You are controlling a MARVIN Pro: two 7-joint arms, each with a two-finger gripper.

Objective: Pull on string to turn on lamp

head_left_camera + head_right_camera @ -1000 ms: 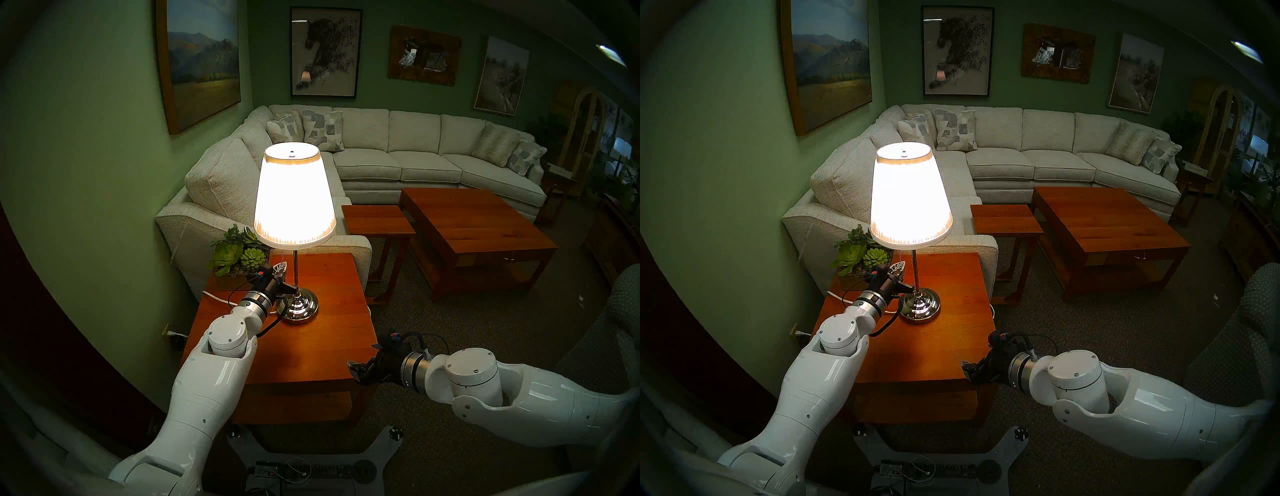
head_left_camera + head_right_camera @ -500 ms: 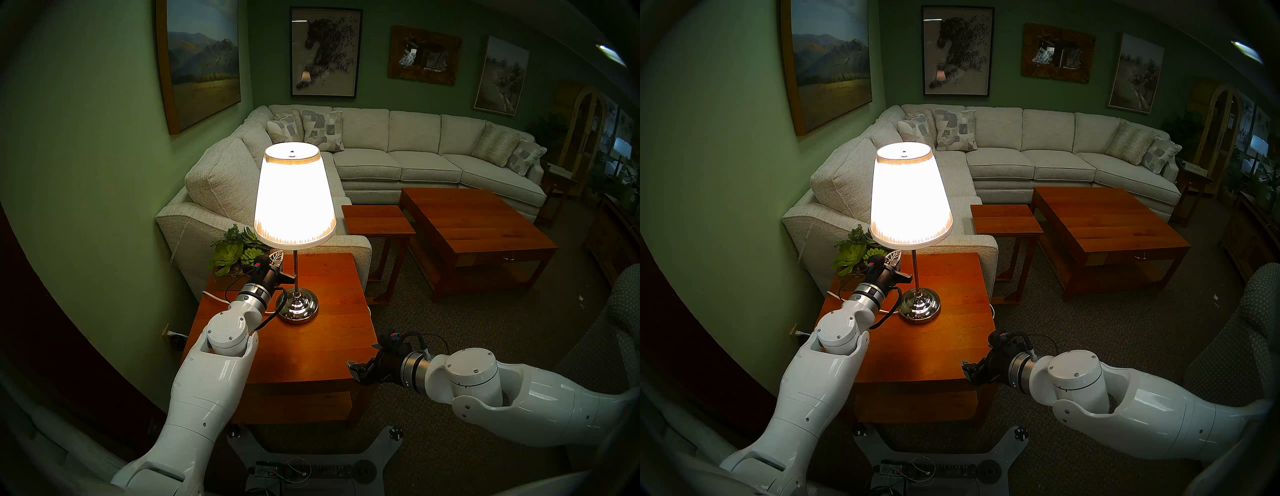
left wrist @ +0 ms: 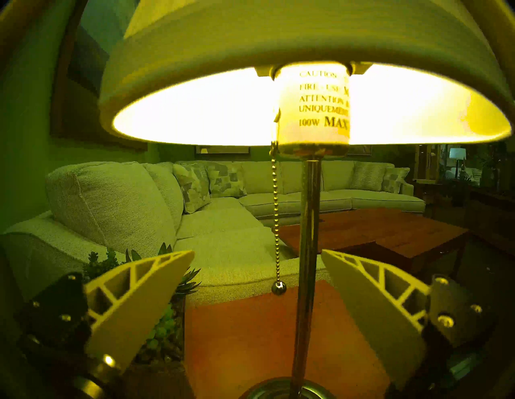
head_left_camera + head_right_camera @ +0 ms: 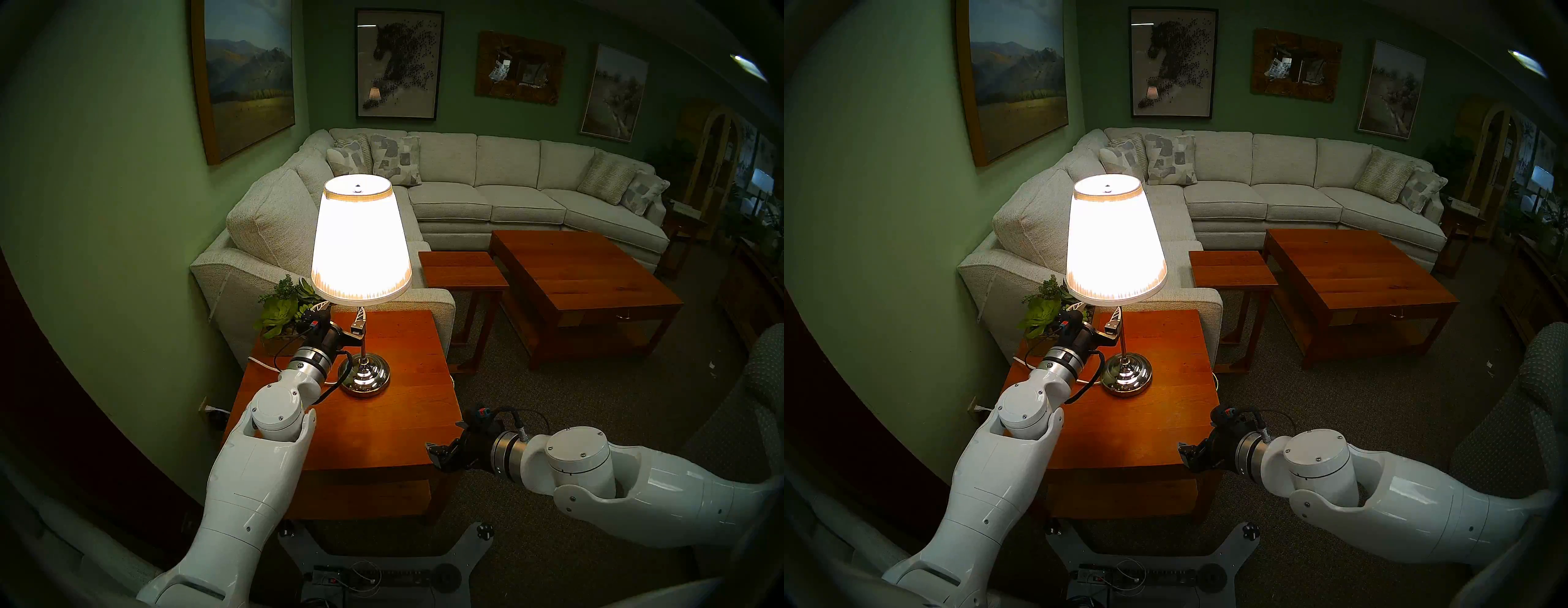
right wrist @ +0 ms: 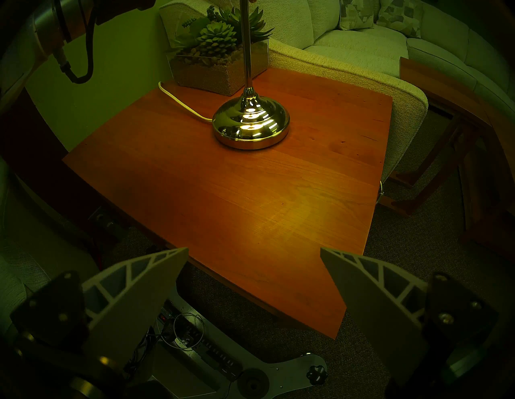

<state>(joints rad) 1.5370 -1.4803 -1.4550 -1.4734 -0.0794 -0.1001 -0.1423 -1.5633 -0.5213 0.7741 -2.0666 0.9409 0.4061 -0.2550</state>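
The lamp (image 4: 360,242) is lit, its white shade glowing above a slim chrome pole (image 3: 308,223) and a domed chrome base (image 5: 250,122). The string (image 3: 276,217), a thin bead chain ending in a small knob (image 3: 278,288), hangs free just left of the pole. It shows clearly only in the left wrist view. My left gripper (image 4: 341,312) is open just under the shade, one finger on each side of chain and pole, touching neither; it also shows in the left wrist view (image 3: 257,252). My right gripper (image 4: 430,450) is open and empty at the side table's near right corner (image 5: 253,250).
The lamp stands on a wooden side table (image 4: 394,416). A succulent planter (image 4: 284,314) sits behind my left wrist. A white power cord (image 5: 181,103) runs from the base to the table's left edge. A sofa (image 4: 466,191), a small table (image 4: 462,267) and a coffee table (image 4: 572,288) lie beyond.
My left gripper has risen toward the shade and opened; it was shut in both earlier frames. The lamp stays lit throughout. The right arm has not moved.
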